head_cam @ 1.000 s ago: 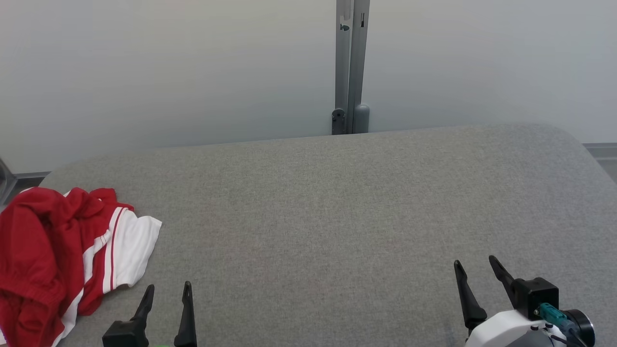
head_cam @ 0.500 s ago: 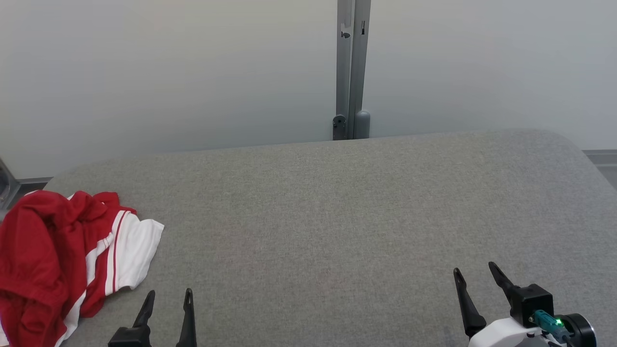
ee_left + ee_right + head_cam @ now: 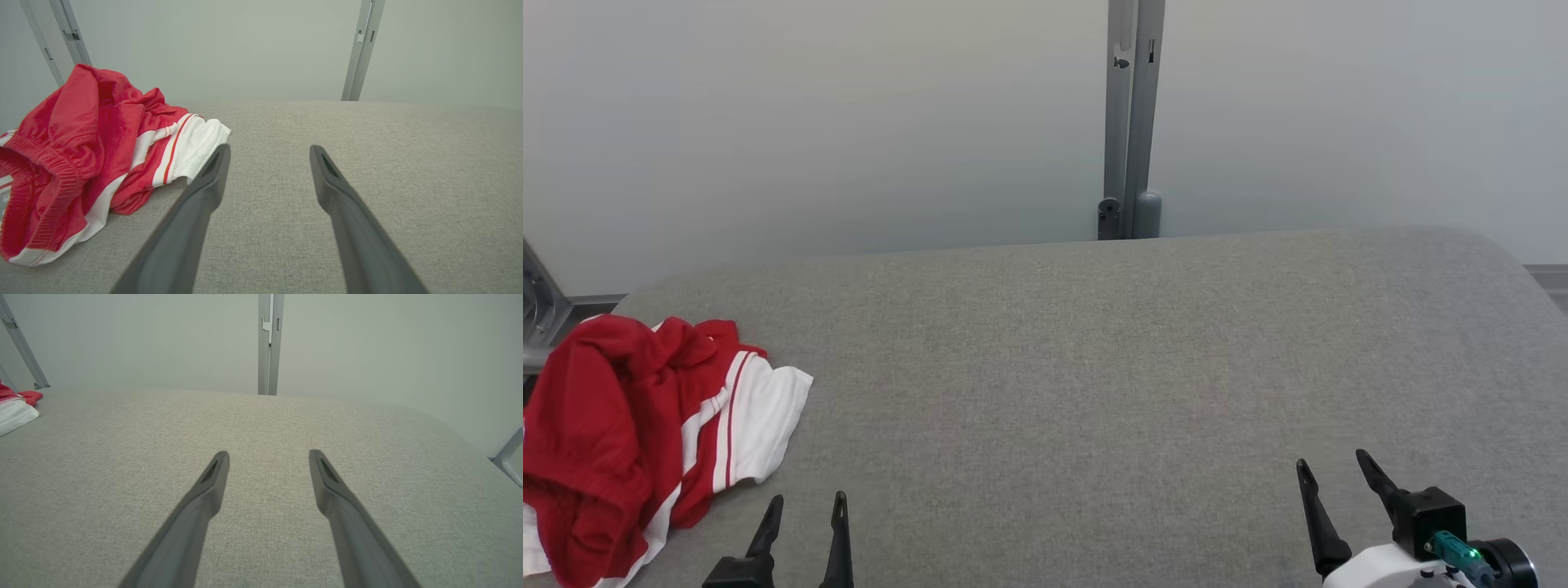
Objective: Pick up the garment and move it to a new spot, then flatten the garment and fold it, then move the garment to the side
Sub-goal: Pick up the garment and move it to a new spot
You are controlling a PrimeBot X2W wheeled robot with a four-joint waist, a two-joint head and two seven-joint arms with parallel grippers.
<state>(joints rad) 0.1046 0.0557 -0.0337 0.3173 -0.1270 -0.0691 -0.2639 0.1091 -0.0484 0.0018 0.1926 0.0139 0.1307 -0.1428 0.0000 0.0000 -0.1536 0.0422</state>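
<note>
Camera shift only: the head view has panned a little left, so the post [image 3: 1131,122] and garment [image 3: 645,433] sit further right in frame. The garment itself hasn't moved and lies crumpled at the desk's [image 3: 1094,367] left edge. Left gripper [image 3: 809,496] and right gripper [image 3: 1331,459] are both wide open and empty. Pick-up hasn't started; the left gripper is nearer.
</note>
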